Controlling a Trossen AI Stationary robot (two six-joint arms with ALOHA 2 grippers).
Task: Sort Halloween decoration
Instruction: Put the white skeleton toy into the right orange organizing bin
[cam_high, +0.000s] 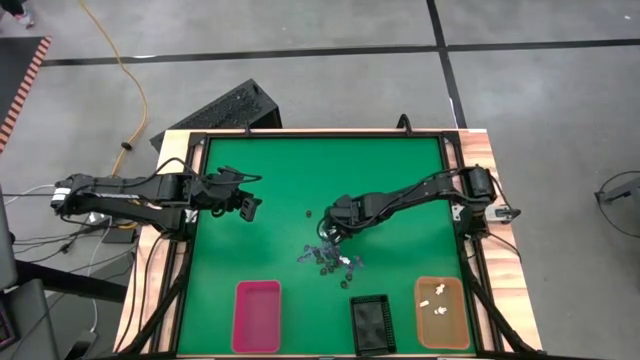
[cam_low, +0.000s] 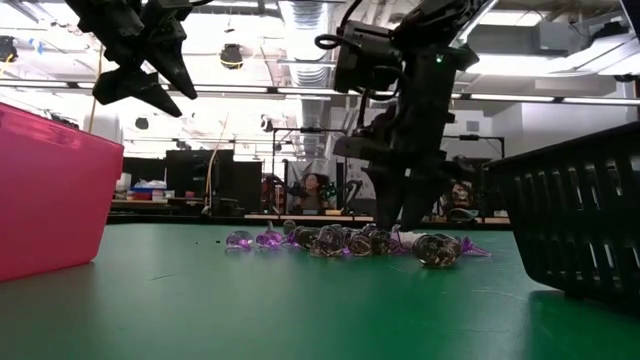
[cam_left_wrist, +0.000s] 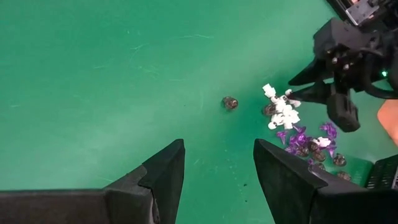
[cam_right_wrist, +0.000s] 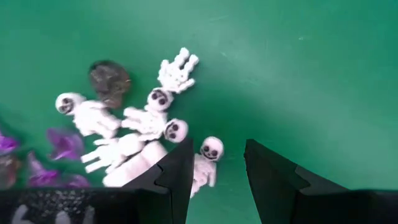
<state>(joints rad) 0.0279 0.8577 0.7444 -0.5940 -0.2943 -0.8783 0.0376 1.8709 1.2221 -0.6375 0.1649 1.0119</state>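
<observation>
While the left gripper (cam_high: 248, 206) waits open at nine o'clock, the right gripper (cam_right_wrist: 216, 168) hangs open over the white skeletons (cam_right_wrist: 140, 127) heaped mid-bench (cam_high: 400, 180), likely straddling one (cam_right_wrist: 204, 163) bound for the orange tray (cam_high: 441, 313) at five o'clock

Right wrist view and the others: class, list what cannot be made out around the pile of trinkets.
- Right wrist view: the right gripper, open, covers part of one white skeleton.
- High view: the pile is too small to count or name trinkets.
- Low view: the pink tray and black tray show walls only; contents hidden.
- Left wrist view: the orange tray is cut by the edge.
</observation>
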